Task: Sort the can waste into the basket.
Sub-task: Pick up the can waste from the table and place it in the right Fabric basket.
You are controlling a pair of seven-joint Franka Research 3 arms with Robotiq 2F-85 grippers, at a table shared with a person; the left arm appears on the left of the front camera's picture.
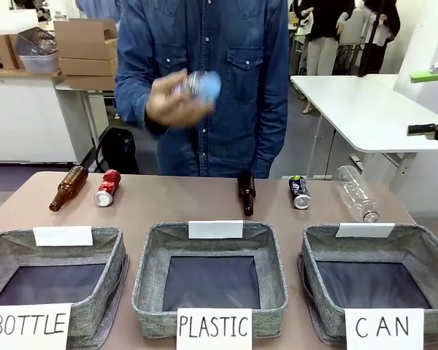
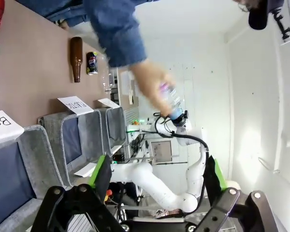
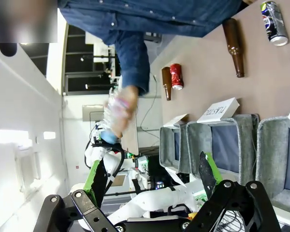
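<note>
Both cans lie on their sides and could roll if a finger touches them off-centre. The black can rests on the table just beyond the far left corner of the basket signed CAN, between a brown bottle and a clear plastic bottle, so a wide claw may knock either one. The red can lies well away from that basket, past the two others, just beside a second brown bottle, and calls for a long carry over look-alike baskets. A person's hand holds a plastic bottle above the table, so a reach could meet it. The left gripper and right gripper both stand spread wide, holding nothing. The front signs read BOTTLE, PLASTIC and CAN in handwriting. The black can's blue-white mark and the red can's print are too small to read.
</note>
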